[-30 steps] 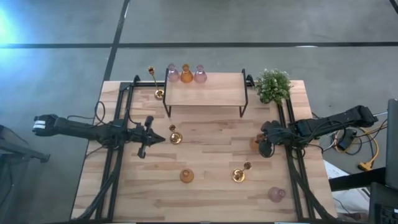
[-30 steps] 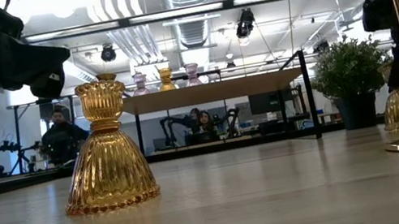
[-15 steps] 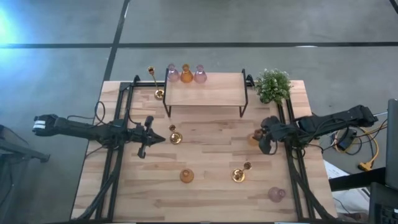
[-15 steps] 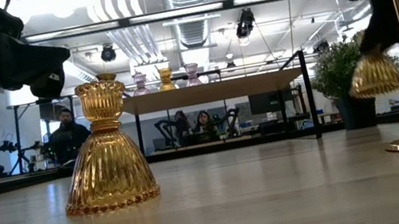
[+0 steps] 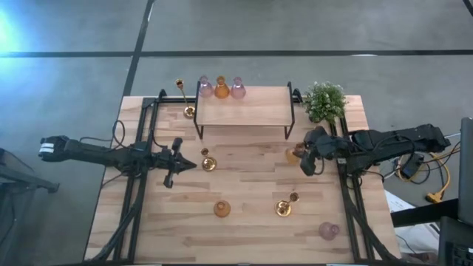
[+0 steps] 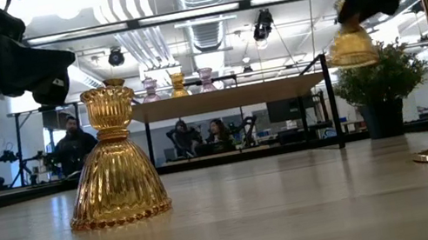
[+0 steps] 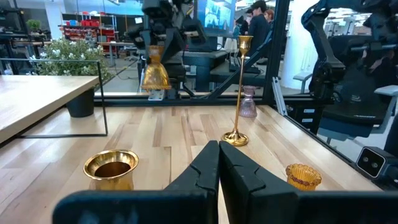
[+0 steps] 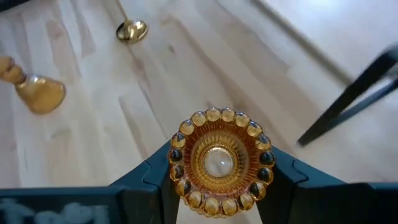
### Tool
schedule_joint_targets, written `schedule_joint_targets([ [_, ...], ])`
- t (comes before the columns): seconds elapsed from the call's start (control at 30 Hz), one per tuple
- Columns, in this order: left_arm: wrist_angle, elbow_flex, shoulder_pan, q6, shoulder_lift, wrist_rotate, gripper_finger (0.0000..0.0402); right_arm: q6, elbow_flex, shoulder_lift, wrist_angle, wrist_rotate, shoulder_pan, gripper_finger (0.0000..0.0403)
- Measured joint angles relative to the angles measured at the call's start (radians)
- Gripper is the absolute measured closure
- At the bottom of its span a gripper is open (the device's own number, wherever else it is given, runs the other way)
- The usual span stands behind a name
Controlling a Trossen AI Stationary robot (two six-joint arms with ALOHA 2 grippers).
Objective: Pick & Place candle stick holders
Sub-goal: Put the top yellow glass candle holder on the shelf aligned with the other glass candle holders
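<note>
Right of centre in the high view, the right gripper [image 5: 301, 157] has its jaws clamped on an amber glass holder [image 5: 293, 154] — held clear of the counter [image 5: 251, 214], just in front of the right leg of the raised shelf [image 5: 244, 108]. Low view: same held holder [image 6: 351, 45] hangs at upper right of frame, above the potted plant [image 6: 380, 80]. Right wrist view: its beaded round top rim faces the camera, pinched between the 2 fingers [image 8: 152, 176].

Left gripper [image 5: 194, 165] sits left of centre over the counter, jaws closed on nothing, just beside a gold candlestick [image 5: 208, 163].

Other holders, high view:
- 3 glass pieces in a row along the far edge of the shelf — pink [image 5: 205, 88], amber [image 5: 222, 88], pink [image 5: 238, 89].
- second gold candlestick [image 5: 188, 111] at upper left of the counter, beside the shelf's left leg.
- amber holder [image 5: 222, 209] lower centre, upright.
- third gold candlestick [image 5: 283, 207] lower right of centre.
- pink holder [image 5: 328, 230] near the lower right corner.
</note>
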Motion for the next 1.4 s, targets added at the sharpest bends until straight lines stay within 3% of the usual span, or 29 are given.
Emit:
schedule_joint_targets([
  [0.37, 0.000, 0.000, 0.000, 0.000, 0.000, 0.000, 0.0388, -0.201, 0.357, 0.270, -0.004, -0.172, -0.239, 0.0258],
  [0.7, 0.000, 0.000, 0.000, 0.000, 0.000, 0.000, 0.0388, -0.400, 0.697, 0.558, -0.053, -0.214, -0.452, 0.0257],
  [1.0, 0.000, 0.000, 0.000, 0.000, 0.000, 0.000, 0.0388, -0.479, 0.792, 0.748, 0.041, -0.300, -0.603, 0.0257],
  [1.4, 0.000, 0.000, 0.000, 0.000, 0.000, 0.000, 0.0388, -0.537, 0.810, 0.854, 0.096, -0.371, -0.693, 0.0257],
])
